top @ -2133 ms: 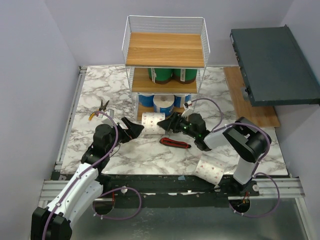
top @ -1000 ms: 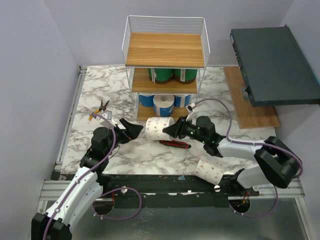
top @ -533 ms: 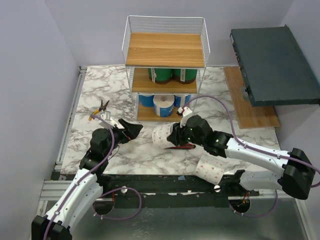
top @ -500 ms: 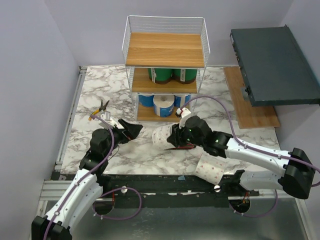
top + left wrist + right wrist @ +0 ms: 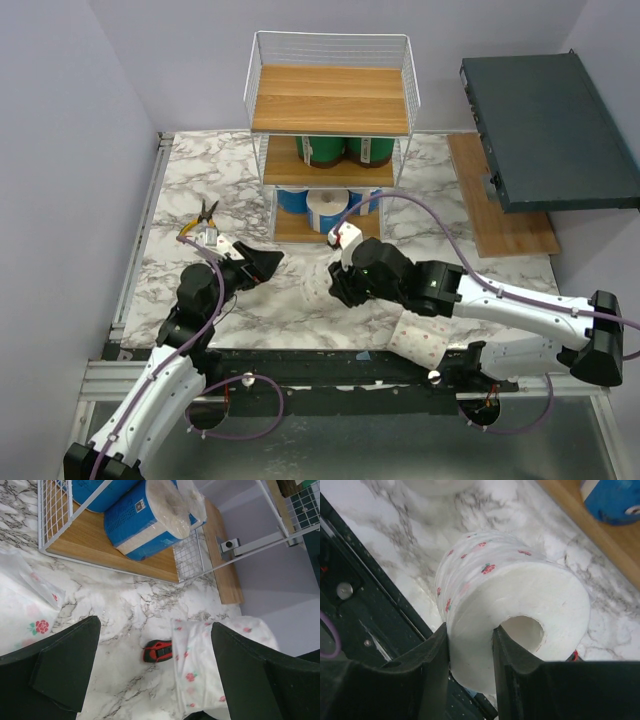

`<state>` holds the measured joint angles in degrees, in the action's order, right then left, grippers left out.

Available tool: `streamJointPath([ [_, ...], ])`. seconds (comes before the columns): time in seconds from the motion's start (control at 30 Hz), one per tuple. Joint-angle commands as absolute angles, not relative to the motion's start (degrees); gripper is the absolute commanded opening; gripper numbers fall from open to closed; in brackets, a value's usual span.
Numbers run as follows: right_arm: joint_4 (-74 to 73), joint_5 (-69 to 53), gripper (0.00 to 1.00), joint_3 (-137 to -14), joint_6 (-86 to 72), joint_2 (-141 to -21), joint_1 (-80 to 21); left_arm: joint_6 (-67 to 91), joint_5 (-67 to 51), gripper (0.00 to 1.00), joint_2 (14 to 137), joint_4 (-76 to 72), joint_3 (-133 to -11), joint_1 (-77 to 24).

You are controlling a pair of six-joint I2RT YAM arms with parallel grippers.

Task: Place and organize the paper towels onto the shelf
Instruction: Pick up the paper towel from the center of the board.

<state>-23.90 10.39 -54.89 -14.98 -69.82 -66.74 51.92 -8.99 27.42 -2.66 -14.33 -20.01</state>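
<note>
Top view: the right gripper (image 5: 334, 288) is clamped on a white rose-print roll (image 5: 314, 292) just in front of the shelf (image 5: 330, 100), and the left gripper (image 5: 265, 263) sits just left of it. Left wrist: its fingers (image 5: 65, 665) are spread wide and empty, with blue-wrapped rolls (image 5: 145, 520) standing on the shelf's bottom tier ahead. Right wrist: the fingers (image 5: 432, 675) pinch the roll's wall, one inside the hollow core.

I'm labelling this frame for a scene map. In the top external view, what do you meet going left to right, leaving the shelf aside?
yellow-handled pliers → left gripper → centre floral roll → front-edge floral roll → dark grey-green slab
</note>
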Motion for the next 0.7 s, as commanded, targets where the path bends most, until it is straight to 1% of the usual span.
streamJointPath([
  [0.0, -28.69, 14.67, 0.30, -66.81, -11.14, -68.78, -67.00, 51.61, -7.28, 0.97, 24.05, -0.94, -13.88, -20.22],
  [0.17, -35.46, 17.61, 0.30, -79.40, -8.26, -70.38, -67.02, 51.51, -7.11, 0.97, 22.09, -0.12, -14.14, -20.22],
  [0.43, -38.40, 21.72, 0.30, -96.53, -3.94, -72.74, -67.02, 50.84, -6.44, 0.97, 20.14, 1.64, -15.63, -20.21],
  [0.67, -40.04, 24.84, 0.30, -108.79, 1.96, -77.48, -66.99, 47.32, -4.94, 0.97, 19.58, 4.19, -20.16, -20.21],
])
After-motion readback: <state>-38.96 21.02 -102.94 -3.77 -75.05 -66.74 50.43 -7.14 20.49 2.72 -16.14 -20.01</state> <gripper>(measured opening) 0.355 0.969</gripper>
